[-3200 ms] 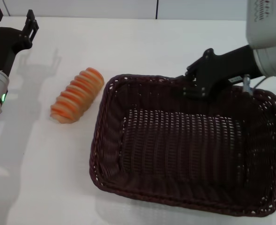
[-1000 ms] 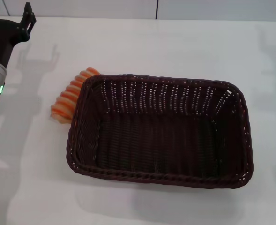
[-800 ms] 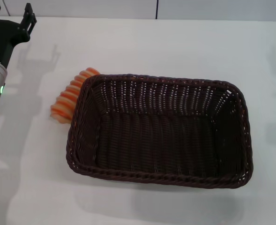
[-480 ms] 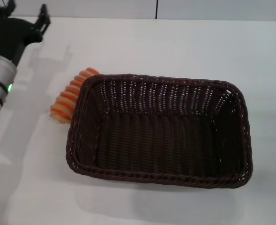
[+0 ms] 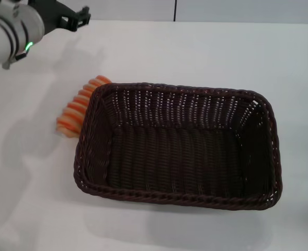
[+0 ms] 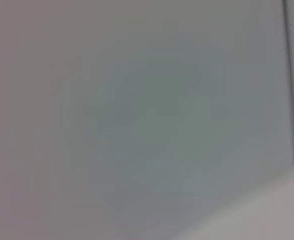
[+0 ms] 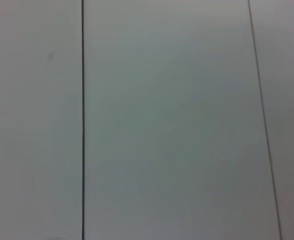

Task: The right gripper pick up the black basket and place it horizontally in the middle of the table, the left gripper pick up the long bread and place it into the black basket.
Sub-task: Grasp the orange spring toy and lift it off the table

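Observation:
The black basket [image 5: 177, 90] lies lengthwise across the middle of the white table [image 5: 206, 47] in the head view, empty. The long bread [image 5: 76, 109], tan with orange ridges, lies on the table against the basket's left rim, which partly hides it. My left gripper [image 5: 80, 20] hangs at the far left back of the table, up and behind the bread, well apart from it, fingers spread and empty. The right gripper is out of view. Both wrist views show only plain grey-white panels with dark seams.
The white and silver left arm [image 5: 7, 31] with its green light enters from the upper left corner. A wall edge runs along the table's back.
The right arm let go of the basket and left the view. The basket now lies further left, against the bread. My left gripper has swung right and turned over the table's back left.

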`<state>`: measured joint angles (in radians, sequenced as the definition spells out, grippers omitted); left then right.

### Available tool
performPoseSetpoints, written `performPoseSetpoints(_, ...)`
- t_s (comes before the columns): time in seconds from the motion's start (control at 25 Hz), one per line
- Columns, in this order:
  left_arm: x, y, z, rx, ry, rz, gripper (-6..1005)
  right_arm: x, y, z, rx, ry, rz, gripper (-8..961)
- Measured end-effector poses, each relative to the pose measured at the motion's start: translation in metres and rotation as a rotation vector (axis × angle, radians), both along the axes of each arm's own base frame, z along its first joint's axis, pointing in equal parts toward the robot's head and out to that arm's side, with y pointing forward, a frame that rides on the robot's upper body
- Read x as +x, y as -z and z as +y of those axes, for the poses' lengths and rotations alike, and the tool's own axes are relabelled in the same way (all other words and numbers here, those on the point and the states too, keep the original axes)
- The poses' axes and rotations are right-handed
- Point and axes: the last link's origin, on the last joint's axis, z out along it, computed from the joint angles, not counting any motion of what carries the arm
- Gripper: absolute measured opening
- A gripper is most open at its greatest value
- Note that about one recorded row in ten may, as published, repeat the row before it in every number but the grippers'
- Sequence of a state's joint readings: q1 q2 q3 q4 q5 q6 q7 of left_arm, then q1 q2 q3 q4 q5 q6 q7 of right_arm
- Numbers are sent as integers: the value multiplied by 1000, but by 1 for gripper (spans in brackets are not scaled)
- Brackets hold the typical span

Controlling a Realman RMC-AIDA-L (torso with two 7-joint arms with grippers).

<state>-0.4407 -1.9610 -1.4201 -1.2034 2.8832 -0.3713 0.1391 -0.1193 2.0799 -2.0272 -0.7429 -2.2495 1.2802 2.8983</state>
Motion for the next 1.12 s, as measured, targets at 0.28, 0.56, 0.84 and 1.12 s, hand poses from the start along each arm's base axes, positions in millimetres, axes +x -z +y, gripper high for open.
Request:
performPoseSetpoints(0.28, 42, 5, 3, -338, -75, 331, 771, 2, -1, 3, -4, 4, 4, 836)
performPoseSetpoints(0.56, 50, 21, 3, -444, -84, 403, 766, 6, -2, 2, -7, 10, 16, 837)
performPoseSetpoints(0.84, 49, 43, 5, -530, -116, 468, 760, 9, -2, 1, -7, 18, 19, 837)
performPoseSetpoints(1.12, 48, 50, 5, -577, -139, 511, 754, 11, -4, 0, -4, 26, 17, 836)
